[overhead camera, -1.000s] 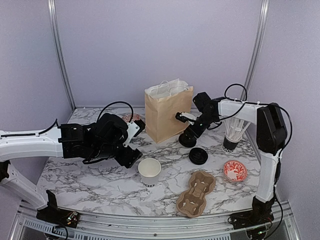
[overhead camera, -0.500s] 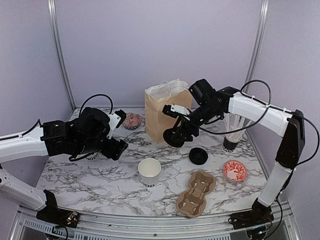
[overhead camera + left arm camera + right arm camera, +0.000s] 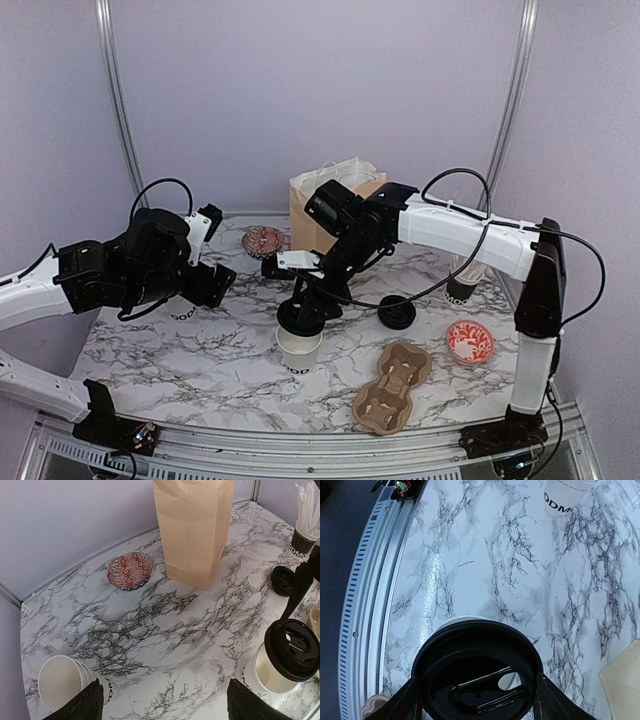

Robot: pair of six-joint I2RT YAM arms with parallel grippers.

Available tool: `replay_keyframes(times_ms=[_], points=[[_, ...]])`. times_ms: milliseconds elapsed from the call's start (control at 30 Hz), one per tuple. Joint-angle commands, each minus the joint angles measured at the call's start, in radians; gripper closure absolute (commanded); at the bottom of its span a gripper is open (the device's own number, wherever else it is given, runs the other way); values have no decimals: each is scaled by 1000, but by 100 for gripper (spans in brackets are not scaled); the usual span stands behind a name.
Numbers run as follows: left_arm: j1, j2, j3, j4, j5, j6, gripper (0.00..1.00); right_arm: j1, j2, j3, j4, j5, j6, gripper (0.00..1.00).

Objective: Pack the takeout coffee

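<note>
Holding a black lid (image 3: pixel 470 647) pinched in its right gripper (image 3: pixel 479 700) just above the open cup (image 3: pixel 299 350) near the table's (image 3: pixel 200 350) front edge, its left gripper (image 3: pixel 165 706) spread empty, the robot likely faces a light, crushable paper wall, best steadied gently low down while the stiff lid snaps on.

Glossy marbled table (image 3: pixel 180 350), matt paper cup (image 3: pixel 299 355), shiny black plastic lid (image 3: pixel 305 313).

left arm (image 3: pixel 25 298), right arm (image 3: pixel 455 235): white shells, black joints, looping black cables.
</note>
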Motion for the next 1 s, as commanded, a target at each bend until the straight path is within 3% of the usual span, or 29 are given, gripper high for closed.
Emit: replay_keyframes(times_ms=[0,967], points=[[4,-33,-24,-19,-12,-20,14,18,50,99,-69,29,-19,36],[4,-54,-85,3,3,-32,14,55,126,117,-83,61,-20,35]])
